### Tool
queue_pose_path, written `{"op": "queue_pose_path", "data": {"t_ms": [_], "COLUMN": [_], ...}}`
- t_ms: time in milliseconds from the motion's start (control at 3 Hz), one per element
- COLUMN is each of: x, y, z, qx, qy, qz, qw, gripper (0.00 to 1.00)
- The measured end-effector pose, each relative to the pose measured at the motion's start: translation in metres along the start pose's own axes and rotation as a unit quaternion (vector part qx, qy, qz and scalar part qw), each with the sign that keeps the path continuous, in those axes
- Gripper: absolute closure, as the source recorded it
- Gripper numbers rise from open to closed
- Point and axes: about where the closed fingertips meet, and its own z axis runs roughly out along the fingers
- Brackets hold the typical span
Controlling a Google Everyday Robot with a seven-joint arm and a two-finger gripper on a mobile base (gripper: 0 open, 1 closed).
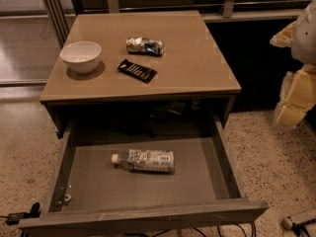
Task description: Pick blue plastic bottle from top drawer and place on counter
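One blue plastic bottle (pixel 144 160) lies flat in the top drawer (pixel 98 187).
The counter (pixel 197 58) holds one bowl (pixel 81 56), foil packet (pixel 144 45) and black wrapper (pixel 137 70), its right side open; gripper (pixel 295 97) beyond right edge, it is open and empty.

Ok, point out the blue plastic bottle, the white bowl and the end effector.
blue plastic bottle (pixel 148 160), camera view, on its label.
white bowl (pixel 81 67), camera view, on its outer wall.
end effector (pixel 297 97), camera view, right edge, on its yellow part.

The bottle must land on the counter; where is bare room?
Bare: the counter right of the foil packet and black wrapper, and its back strip. Crowded: left-centre, around the white bowl. The gripper hangs right of the counter.
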Motion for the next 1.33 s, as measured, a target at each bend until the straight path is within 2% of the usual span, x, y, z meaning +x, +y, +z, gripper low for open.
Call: {"op": "queue_pose_path", "data": {"t_ms": [333,667,1000,1333], "x": [0.000,-0.011,-0.025,-0.032], "y": [0.000,0.005,0.019,0.030], "z": [0.000,0.018,0.067,0.105], "qx": [0.000,-0.007,-0.026,-0.041], "qy": [0.000,-0.032,-0.102,-0.146], "qz": [0.000,-0.015,-0.033,-0.036], "qw": [1.0000,0.9993,0.9939,0.9877], "gripper": [0.00,0.00,0.00,0.00]}}
